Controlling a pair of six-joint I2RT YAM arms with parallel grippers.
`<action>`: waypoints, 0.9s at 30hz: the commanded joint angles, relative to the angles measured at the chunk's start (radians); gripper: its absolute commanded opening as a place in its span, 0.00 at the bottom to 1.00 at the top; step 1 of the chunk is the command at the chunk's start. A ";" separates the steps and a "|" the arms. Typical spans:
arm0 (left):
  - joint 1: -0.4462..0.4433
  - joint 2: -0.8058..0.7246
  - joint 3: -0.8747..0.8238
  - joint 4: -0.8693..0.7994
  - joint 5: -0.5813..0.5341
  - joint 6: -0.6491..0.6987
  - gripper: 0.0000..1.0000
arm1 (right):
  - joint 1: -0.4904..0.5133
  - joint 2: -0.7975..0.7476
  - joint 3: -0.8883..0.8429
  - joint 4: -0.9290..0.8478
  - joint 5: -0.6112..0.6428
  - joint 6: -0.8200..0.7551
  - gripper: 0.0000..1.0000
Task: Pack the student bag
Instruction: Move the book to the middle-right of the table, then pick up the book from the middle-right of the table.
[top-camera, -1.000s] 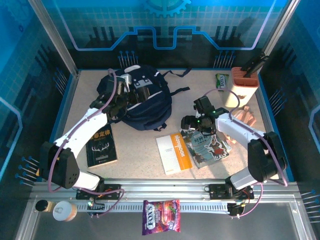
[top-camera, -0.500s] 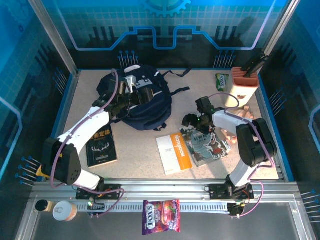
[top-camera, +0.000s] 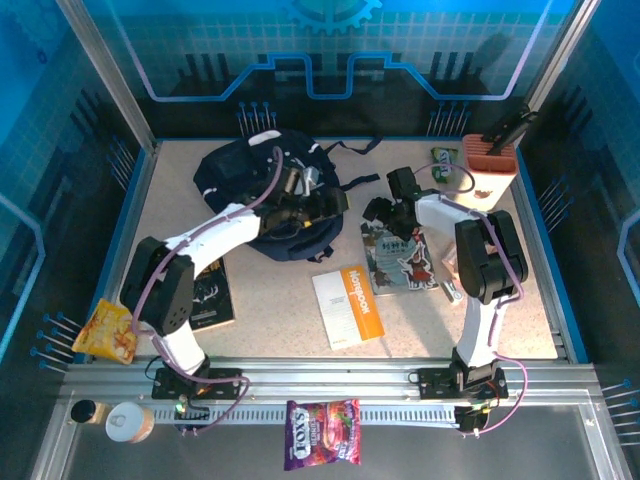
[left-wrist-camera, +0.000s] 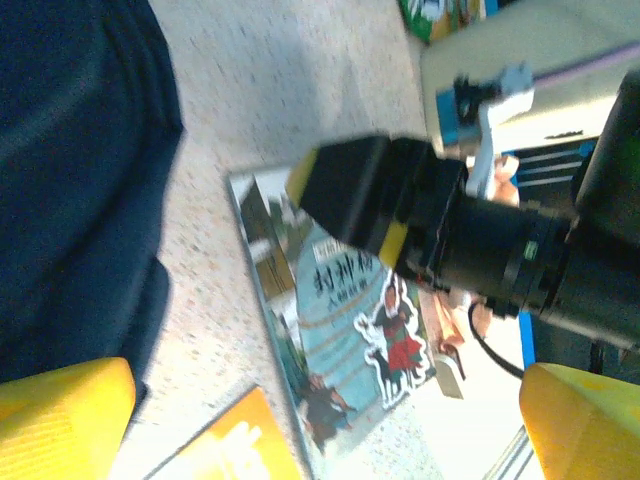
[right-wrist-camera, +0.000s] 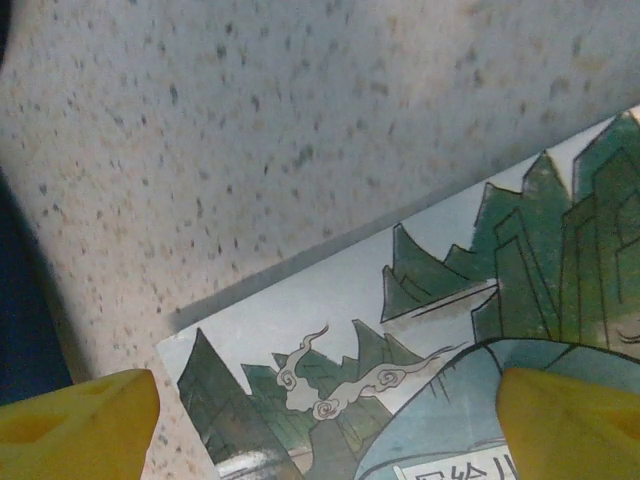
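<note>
- The student bag (top-camera: 228, 172) — soft, rumpled navy fabric with black straps — lay at the rear left of the speckled tabletop (top-camera: 275, 295).
- The left gripper (top-camera: 322, 203) had its jaws apart and empty at the bag's edge.
- The right gripper (top-camera: 378, 212) had its jaws apart over a flat, glossy picture book (top-camera: 402, 265).

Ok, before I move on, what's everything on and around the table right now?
student bag: one, dark navy, back left of table
black book: one, black, near left, beside left arm
notebook: one, orange and white, near centre
picture book: one, blue-green illustrated cover, right of centre
packet: one, green, back right
box: one, cream with terracotta top, upright, back right
snack bag: one, yellow-orange, off table's left edge
candy bag: one, purple, front rail
cup: one, white and tan, front left
left gripper: open, at bag's right side
right gripper: open, over picture book's far corner
</note>
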 joint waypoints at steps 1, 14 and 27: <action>-0.061 0.039 0.040 -0.001 -0.027 -0.106 0.98 | -0.027 -0.015 0.046 -0.063 -0.049 -0.104 0.88; -0.211 0.185 0.113 -0.015 -0.065 -0.209 0.85 | -0.087 -0.339 -0.213 -0.143 0.007 -0.253 0.89; -0.228 0.356 0.244 -0.129 -0.085 -0.220 0.61 | -0.144 -0.249 -0.254 -0.137 -0.038 -0.277 0.83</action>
